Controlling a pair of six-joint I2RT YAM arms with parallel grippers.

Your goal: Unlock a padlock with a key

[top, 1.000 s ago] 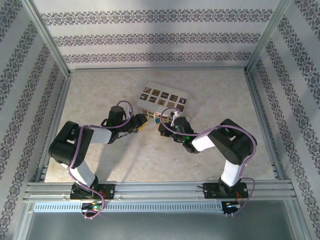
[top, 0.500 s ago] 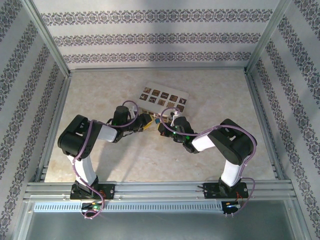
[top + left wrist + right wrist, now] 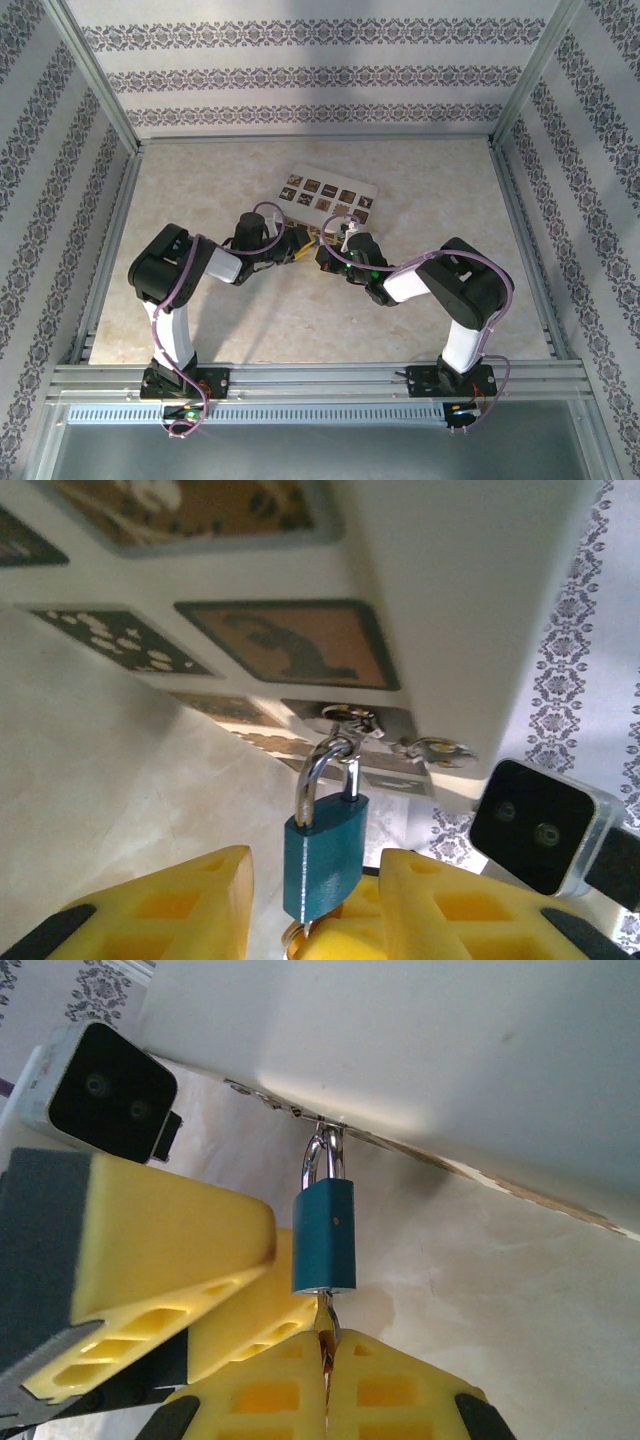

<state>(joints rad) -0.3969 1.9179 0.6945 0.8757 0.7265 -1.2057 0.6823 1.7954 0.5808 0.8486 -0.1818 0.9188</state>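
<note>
My left jaws, half open, are narrowing around the padlock point(image 3: 325, 855) hanging off the box point(image 3: 440, 600), moving to steady it while my shut right jaws are pinching the key point(image 3: 324, 1326) underneath.

A cream box point(image 3: 325, 198) sits on the pale, stone-look table point(image 3: 180, 200), toward the back and middle; its top has rows of dark squares point(image 3: 290, 645) with little brown pictures. Walls point(image 3: 320, 75) with stripes of grey flower shapes stand on three sides; a shiny metal rail point(image 3: 320, 378) runs along the near edge.
</note>
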